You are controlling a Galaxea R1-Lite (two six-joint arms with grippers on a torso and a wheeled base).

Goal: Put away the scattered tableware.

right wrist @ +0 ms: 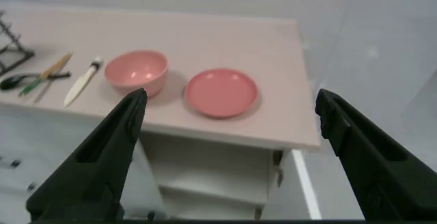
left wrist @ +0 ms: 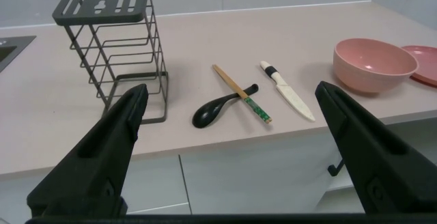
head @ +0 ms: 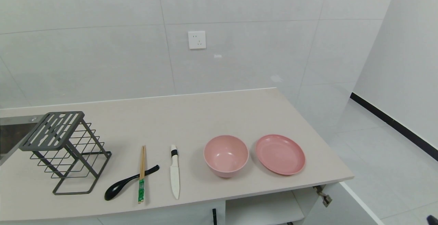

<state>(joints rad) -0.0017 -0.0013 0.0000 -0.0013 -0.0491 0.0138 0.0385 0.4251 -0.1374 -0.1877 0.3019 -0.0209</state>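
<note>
Lying near-to-far across the black spoon (head: 119, 185), just right of the wire rack (head: 51, 130), the chopsticks (head: 142, 160) are sitting closer to the left gripper (left wrist: 230, 91), hanging spread and empty.

You can read no text or number here; the print on the chopsticks (head: 142, 163) is too small.

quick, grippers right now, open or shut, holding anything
Left gripper: open, jaws wide apart, holding nothing.
Right gripper: open, jaws wide apart, holding nothing.
</note>
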